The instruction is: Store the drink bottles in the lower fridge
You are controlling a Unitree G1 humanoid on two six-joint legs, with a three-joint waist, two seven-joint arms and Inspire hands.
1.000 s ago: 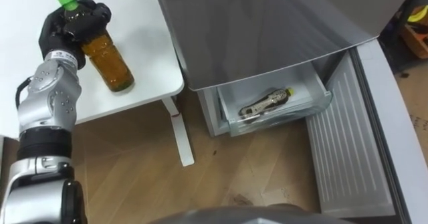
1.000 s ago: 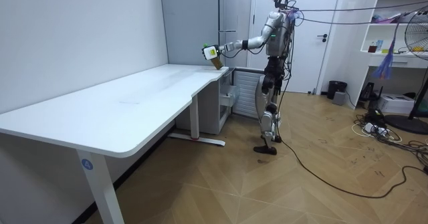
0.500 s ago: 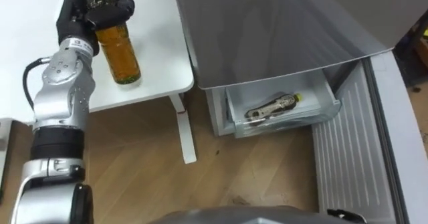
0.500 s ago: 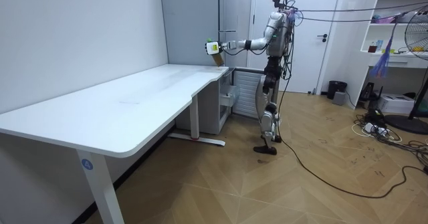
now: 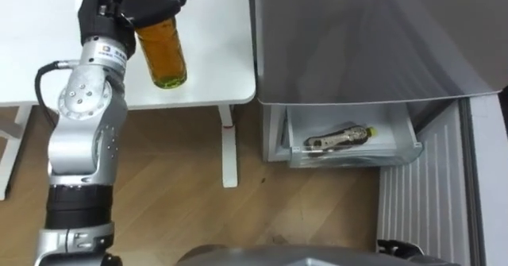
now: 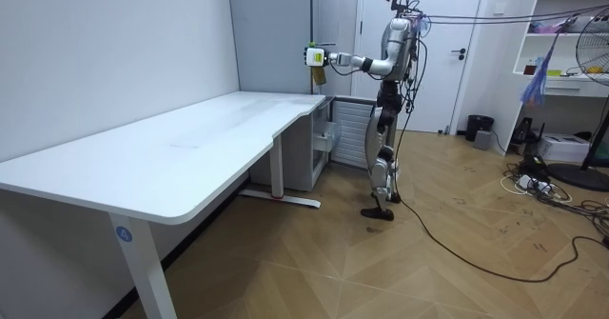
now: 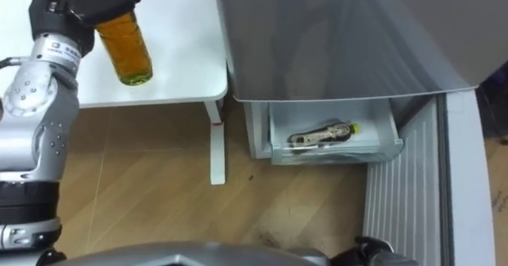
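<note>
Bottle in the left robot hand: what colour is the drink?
Amber-brown; the bottle shows best in the left eye view.

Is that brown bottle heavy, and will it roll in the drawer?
Probably heavy for its size: the bottle in the left robot hand looks full of amber liquid. Being round, it may roll once laid in the drawer.

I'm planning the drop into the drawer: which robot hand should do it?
Left. The left robot hand grips the bottle above the table; the open drawer, holding a second bottle, lies lower to its right.
</note>
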